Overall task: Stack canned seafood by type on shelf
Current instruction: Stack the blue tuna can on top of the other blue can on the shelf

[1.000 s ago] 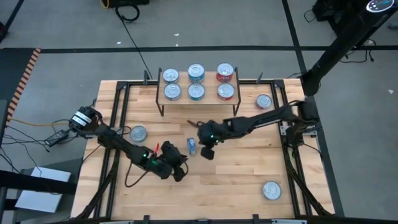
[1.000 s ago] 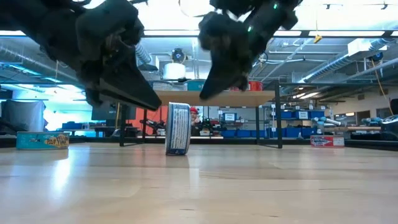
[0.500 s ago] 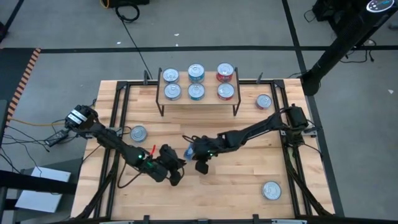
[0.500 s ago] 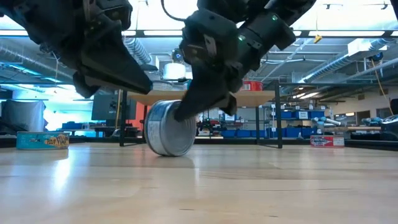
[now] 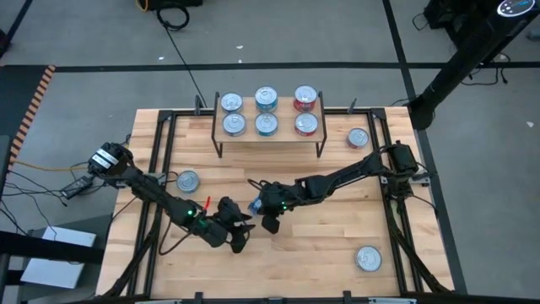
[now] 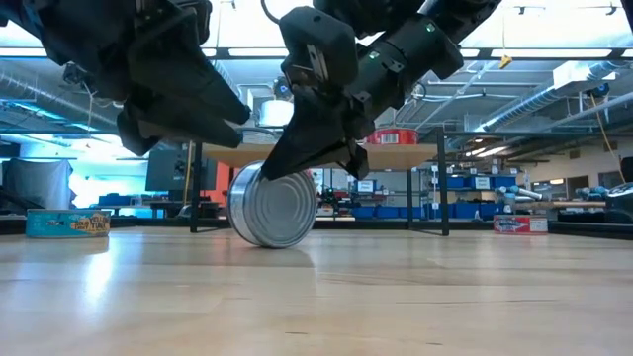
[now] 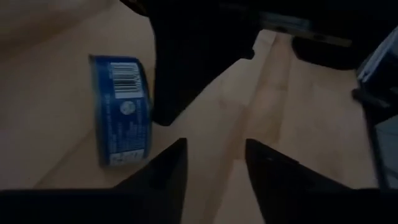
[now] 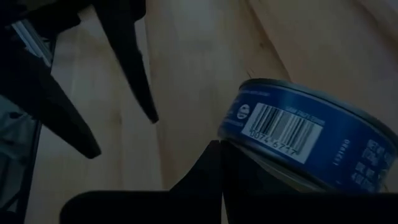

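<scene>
A blue-labelled can of seafood (image 6: pixel 272 206) stands on its edge on the table (image 5: pixel 321 245) at mid-table, bare silver face toward the near edge; it also shows as the can (image 5: pixel 256 204) from above. My right gripper (image 6: pixel 315 166) is shut and rests against its top. My left gripper (image 7: pixel 214 163) hovers open just left of and nearer than the can (image 7: pixel 123 118), with nothing between its fingers. The shelf (image 5: pixel 268 133) at the far edge carries six cans in two rows. My right gripper touches the can's upper rim (image 8: pixel 239 134) with its shut fingertips (image 6: pixel 326 158), coming slantwise down from the table's right. The can stands on its curved side on the wood, its flat faces upright. Nothing is pinched between the fingers.
Loose cans lie flat on the table: one at the left (image 5: pixel 187 180), one at the far right beside the shelf (image 5: pixel 358 137), one at the near right (image 5: pixel 368 258). Black rails (image 5: pixel 160 152) run along the table's sides.
My right gripper has come down and toward the table's left and near edge onto the can. The can, still on its edge, has turned about: its thin side faced the near edge then, its flat silver face does now. It has shifted slightly left.
</scene>
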Tool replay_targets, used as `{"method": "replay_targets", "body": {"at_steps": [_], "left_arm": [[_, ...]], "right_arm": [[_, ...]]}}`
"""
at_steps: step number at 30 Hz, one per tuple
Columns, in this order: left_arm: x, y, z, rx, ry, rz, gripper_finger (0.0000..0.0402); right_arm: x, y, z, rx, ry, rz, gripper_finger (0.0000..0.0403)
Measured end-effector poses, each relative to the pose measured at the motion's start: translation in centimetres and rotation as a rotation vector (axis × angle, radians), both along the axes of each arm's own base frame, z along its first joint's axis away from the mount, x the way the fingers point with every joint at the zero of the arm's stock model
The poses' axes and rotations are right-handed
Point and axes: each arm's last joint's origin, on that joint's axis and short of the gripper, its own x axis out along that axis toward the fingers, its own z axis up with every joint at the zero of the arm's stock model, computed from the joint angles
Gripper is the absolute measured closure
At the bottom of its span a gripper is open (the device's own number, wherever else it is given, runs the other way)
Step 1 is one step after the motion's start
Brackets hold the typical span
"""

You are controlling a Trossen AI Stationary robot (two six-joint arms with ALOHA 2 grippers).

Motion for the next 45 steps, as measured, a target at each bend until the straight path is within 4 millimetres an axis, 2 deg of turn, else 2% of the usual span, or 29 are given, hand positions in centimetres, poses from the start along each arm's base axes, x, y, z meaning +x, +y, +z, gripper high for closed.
{"method": "replay_targets", "body": {"at_steps": [9,16,23,35,45], "left_arm": [[-0.4,0.6,-0.4,0.132,0.029,0.093,0.0129],[0.3,2.5,-1.3,0.178,0.091,0.167,0.0085],[1.4,4.0,-1.5,0.119,0.089,0.179,0.0067],[2.1,4.9,-1.5,0.111,0.082,0.179,0.0064],[3.1,5.3,-2.4,0.071,0.075,0.149,0.0065]], "right_arm": [[0.0,0.0,0.0,-0.002,0.005,0.001,0.0398],[0.0,0.0,0.0,-0.014,0.004,0.011,0.0398],[-0.2,0.4,0.0,-0.004,0.014,0.033,0.0398],[-1.9,0.7,2.3,-0.069,0.06,0.033,0.0398],[-2.0,0.7,2.3,-0.077,0.071,0.039,0.0398]]}}
